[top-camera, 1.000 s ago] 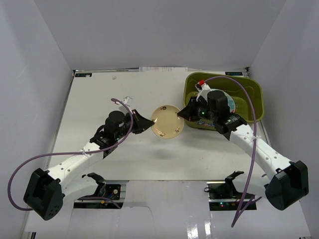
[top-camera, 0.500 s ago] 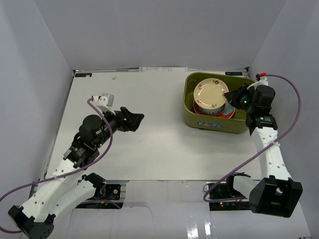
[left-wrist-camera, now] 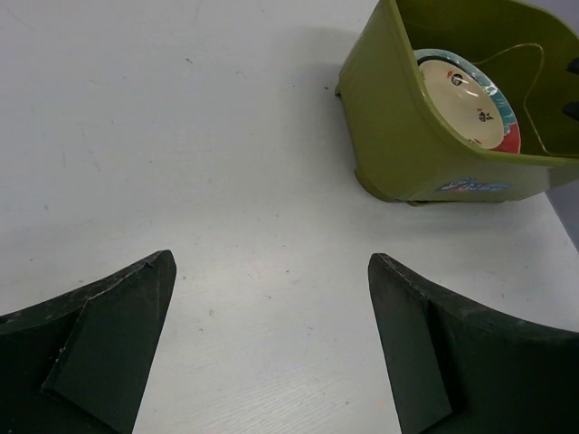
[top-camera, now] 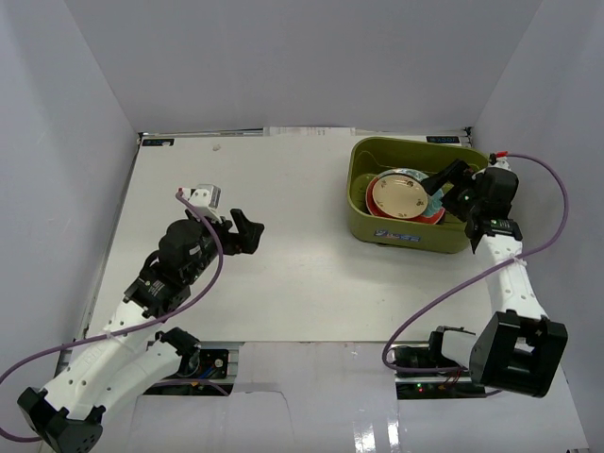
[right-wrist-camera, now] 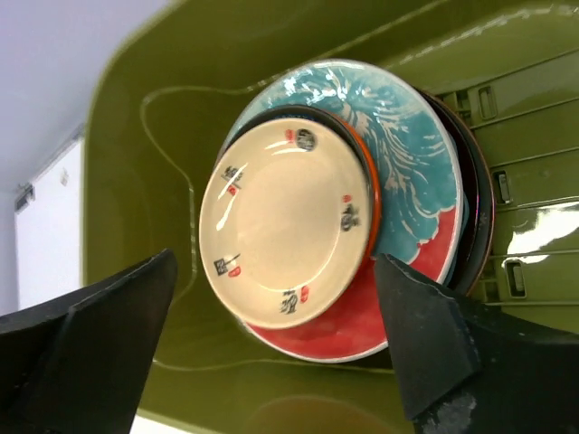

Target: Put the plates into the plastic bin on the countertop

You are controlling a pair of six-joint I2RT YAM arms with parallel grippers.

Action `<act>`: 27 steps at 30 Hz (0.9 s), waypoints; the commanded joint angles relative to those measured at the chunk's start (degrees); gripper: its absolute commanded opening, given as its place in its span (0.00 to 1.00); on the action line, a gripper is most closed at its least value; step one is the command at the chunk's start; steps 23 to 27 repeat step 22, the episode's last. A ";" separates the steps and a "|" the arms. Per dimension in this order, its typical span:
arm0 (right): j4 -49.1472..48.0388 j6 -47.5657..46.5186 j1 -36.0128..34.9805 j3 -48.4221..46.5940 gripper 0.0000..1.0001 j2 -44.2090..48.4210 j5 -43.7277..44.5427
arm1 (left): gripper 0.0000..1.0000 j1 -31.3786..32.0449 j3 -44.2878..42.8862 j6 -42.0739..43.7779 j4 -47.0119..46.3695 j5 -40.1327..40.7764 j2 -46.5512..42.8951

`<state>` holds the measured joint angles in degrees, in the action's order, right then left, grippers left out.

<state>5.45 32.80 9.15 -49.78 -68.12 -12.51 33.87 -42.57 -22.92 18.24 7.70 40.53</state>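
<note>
Plastic bin (top-camera: 412, 236) sits at about 2 o'clock on the countertop (top-camera: 283, 179). The plates (top-camera: 401, 195) lie stacked inside it, toward its 9 o'clock half. Right wrist view: a cream plate (right-wrist-camera: 285, 221) with small dark and red marks is on top, with an orange-rimmed edge just under it. Below that is the teal-and-red floral plate (right-wrist-camera: 416, 163), showing from 12 round to 5 o'clock, and darker rims peek out at 3 o'clock. The full count cannot be told from here. Right gripper (top-camera: 442, 189) hovers over the bin at the stack's 3 o'clock side. Its claw is released, jaws spread wide to either side of the cream plate and gripping nothing. Left gripper (top-camera: 250, 231) hangs over bare countertop at about 9 o'clock, pointing toward the bin. It is also released, with nothing between its fingers (left-wrist-camera: 99, 344). No plate shows outside the bin in any view. Judgement: this is the tail of a drop-off, and likely the last one. The next move calls for lifting the right arm straight up, clear of the bin wall (right-wrist-camera: 136, 181), without nudging the off-centre stack. After that, both arms can draw back toward 6 o'clock.
</note>
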 commanded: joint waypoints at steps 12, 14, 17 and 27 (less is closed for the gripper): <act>3.61 -0.90 -0.27 -10.42 0.90 22.31 -16.99 | 0.98 -0.03 -14.27 -2.57 -1.72 -9.88 0.51; 2.90 0.16 -0.27 -11.74 0.90 26.69 -22.11 | 0.98 -0.03 -17.01 -2.92 -1.63 -11.04 -0.45; 5.61 -0.97 -0.36 -15.07 0.90 32.23 -19.58 | 0.98 -0.03 -20.62 -2.92 -1.80 -10.34 -3.79; 6.35 -1.95 -0.36 -19.92 0.90 32.70 -21.13 | 0.98 0.06 -19.49 -2.22 -1.72 -8.59 -8.71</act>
